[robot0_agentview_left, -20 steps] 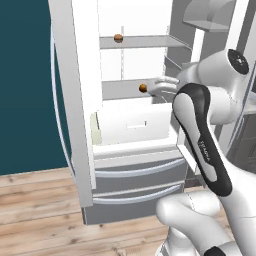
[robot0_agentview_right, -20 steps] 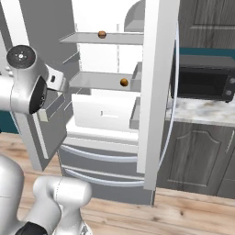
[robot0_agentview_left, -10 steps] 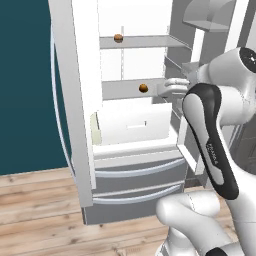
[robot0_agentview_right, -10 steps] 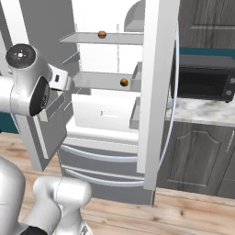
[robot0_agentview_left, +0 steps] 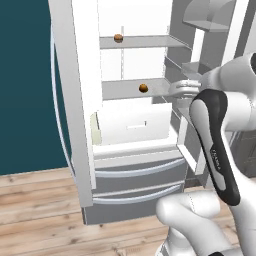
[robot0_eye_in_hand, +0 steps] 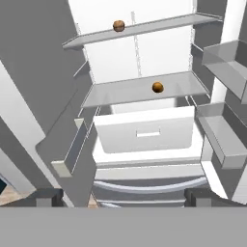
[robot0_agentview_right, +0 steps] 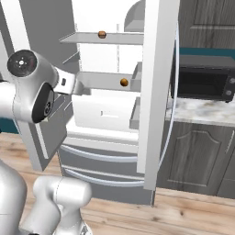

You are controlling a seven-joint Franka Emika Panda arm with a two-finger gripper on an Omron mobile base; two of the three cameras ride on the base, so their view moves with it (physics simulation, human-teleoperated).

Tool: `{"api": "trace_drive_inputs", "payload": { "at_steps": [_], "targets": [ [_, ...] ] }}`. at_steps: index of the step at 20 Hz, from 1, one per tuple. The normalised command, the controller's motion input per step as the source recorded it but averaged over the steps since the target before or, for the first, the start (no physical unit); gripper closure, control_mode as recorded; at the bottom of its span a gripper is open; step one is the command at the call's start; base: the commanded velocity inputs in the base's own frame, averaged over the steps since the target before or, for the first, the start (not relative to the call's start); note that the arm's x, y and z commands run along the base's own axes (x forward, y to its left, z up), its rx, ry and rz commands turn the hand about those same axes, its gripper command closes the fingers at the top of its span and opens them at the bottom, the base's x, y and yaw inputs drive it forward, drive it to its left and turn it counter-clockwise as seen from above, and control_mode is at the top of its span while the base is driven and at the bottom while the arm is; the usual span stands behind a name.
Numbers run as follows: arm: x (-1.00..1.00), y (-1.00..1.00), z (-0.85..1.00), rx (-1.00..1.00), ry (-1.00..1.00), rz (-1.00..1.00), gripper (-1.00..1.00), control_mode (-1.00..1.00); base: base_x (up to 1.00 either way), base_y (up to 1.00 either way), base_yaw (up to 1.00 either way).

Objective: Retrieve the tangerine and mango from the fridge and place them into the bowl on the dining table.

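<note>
Nothing shifted inside fridge (robot0_agentview_left: 125, 150); tangerine (robot0_eye_in_hand: 157, 87) sits on middle shelf (robot0_eye_in_hand: 130, 90).

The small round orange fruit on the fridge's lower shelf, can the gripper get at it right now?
Probably yes: both doors stand open, the open gripper faces the small round orange fruit, and nothing stands between.

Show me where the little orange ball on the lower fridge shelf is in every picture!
Left base view: the small round dark-orange tangerine sits above the middle, on the lower grey shelf.
Right base view: it is just above centre, at that shelf's right end.
Hand view: it is right of centre, upper half.
Shared landmark: the white fridge drawer right below that shelf.
</note>
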Motion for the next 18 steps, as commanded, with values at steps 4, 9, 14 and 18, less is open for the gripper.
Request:
{"api": "trace_drive_inputs", "payload": {
  "at_steps": [4, 9, 14, 18],
  "targets": [
    [-0.10, -0.20, 0.00, 0.00, 0.00, -0.17, -1.00, -1.00, 0.00, 0.00, 0.00],
    [0.00, -0.02, 0.00, 0.00, 0.00, -0.13, -1.00, 1.00, 0.02, 0.00, -0.03],
    [0.00, 0.00, 0.00, 0.00, 0.00, 0.00, -1.00, 1.00, 0.19, 0.00, 0.00],
    [0.00, 0.00, 0.00, 0.00, 0.00, 0.00, -1.00, 1.00, 0.53, -0.01, 0.01]
  ]
}}
